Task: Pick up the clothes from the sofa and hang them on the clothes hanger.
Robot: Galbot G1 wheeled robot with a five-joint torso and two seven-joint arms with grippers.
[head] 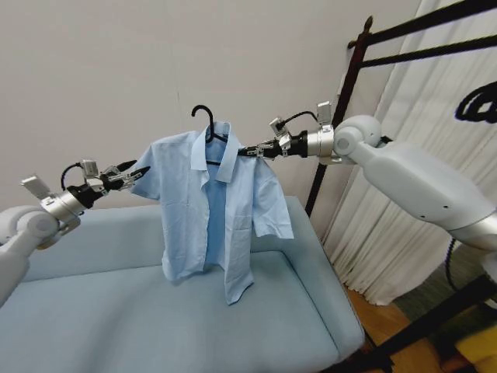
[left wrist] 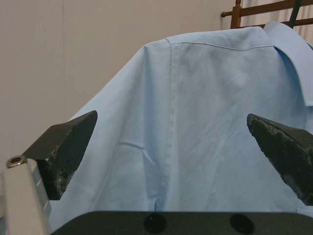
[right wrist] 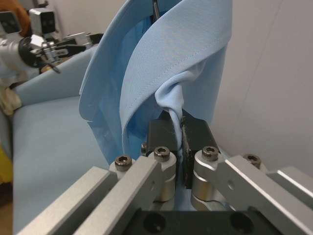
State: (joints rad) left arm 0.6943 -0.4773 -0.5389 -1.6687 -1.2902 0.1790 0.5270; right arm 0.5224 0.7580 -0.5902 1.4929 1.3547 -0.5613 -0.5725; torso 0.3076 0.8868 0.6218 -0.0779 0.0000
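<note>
Light-blue shirt (head: 210, 206) is held in the air above the sofa (head: 93, 311), with a black hanger (head: 203, 116) in its collar. Right claw (head: 250, 150) is clenched on fabric beside the collar. Left claw (head: 140, 172) is spread wide, just beside the opposite shoulder.

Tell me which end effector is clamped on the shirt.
The right end effector: it is shut on shirt fabric by the collar. The left end effector sits open at the sleeve, gripping nothing.
</note>
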